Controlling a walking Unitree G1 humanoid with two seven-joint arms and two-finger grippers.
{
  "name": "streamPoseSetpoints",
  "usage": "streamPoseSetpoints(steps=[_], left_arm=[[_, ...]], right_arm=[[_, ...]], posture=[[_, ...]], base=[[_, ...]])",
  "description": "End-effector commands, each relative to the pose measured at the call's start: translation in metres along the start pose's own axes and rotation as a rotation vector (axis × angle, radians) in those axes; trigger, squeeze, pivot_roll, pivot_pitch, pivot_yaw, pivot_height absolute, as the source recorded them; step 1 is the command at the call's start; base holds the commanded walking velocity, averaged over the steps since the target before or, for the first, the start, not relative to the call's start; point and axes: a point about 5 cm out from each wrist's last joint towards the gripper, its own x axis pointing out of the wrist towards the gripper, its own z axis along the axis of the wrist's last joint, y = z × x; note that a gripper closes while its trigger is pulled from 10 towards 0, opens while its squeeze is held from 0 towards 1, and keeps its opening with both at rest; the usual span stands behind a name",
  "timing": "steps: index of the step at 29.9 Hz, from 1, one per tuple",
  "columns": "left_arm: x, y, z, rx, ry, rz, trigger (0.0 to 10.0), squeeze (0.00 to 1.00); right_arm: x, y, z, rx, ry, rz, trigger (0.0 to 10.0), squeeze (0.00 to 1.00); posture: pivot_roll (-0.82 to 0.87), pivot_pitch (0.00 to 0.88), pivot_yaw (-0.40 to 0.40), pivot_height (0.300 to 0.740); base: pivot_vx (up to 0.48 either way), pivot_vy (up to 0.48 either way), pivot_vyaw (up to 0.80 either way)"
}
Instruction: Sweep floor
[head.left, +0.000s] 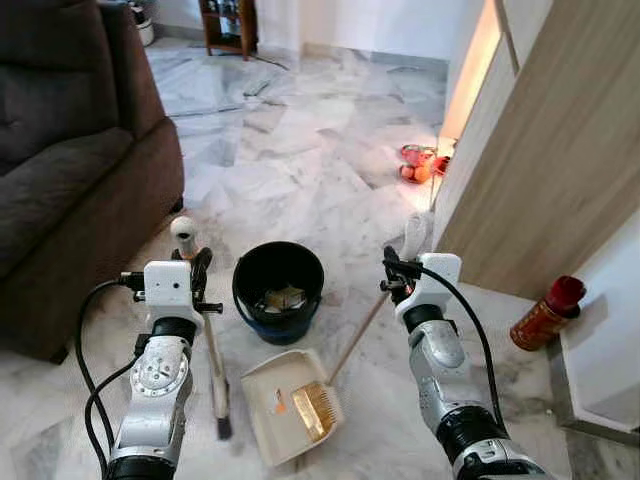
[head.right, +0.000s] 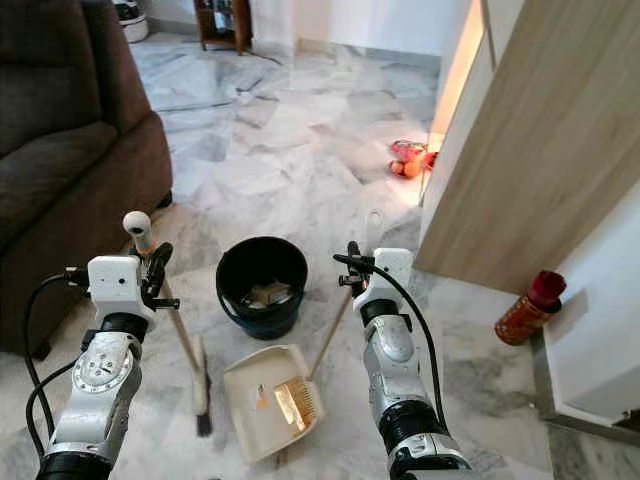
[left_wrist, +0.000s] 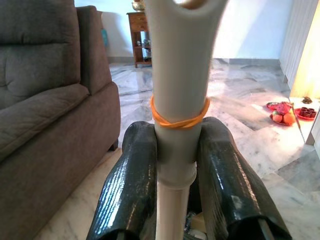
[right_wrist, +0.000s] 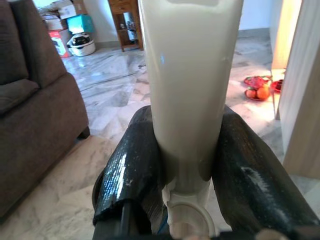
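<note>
At the lower centre of the frame, a cream dustpan (head.left: 290, 402) lies flat on the marble floor (head.left: 300, 160), a few scraps and a flat, rectangular gold-coloured object gathered in its tray. Just above it stands a black bucket (head.left: 278, 289) with rubbish already inside. The left tool (head.left: 197, 270), at lower left, is clenched on the pale handle of a broom (head.left: 217, 375), whose dark bristles rest on the floor just left of the dustpan; the left wrist view shows both black fingers (left_wrist: 125, 190) pressed against the shaft below an orange rubber band (left_wrist: 179, 120). The right tool (head.left: 392, 270), at lower right, is clamped on the dustpan's long handle (head.left: 357, 337). A brown sofa (head.left: 70, 170) fills the upper left.

By the look of it, the sweepings are collected and emptying comes next: the right arm would need to lift the dustpan level, carry it over the bucket's rim and tip it without spilling.
</note>
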Motion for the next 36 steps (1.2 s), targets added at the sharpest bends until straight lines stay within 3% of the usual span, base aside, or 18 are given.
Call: streamPoseSetpoints(steps=[1, 21, 36], left_arm=[[0.001, -0.001, 0.007, -0.007, -0.037, -0.006, 10.0, 0.0], [0.001, -0.002, 0.006, -0.01, -0.034, -0.007, 10.0, 0.0], [0.002, -0.004, 0.005, -0.009, -0.032, -0.014, 10.0, 0.0]], right_arm=[[0.006, 0.001, 0.014, 0.007, -0.063, 0.001, 10.0, 0.0], [0.003, -0.008, 0.031, -0.054, -0.131, 0.03, 10.0, 0.0], [-0.013, -0.011, 0.052, -0.103, -0.188, 0.051, 10.0, 0.0]], posture=[[0.15, 0.096, -0.025, 0.74], [0.14, 0.099, -0.028, 0.74], [0.13, 0.101, -0.023, 0.74]], base=[[0.0, 0.0, 0.0], [0.0, 0.0, 0.0], [0.0, 0.0, 0.0]])
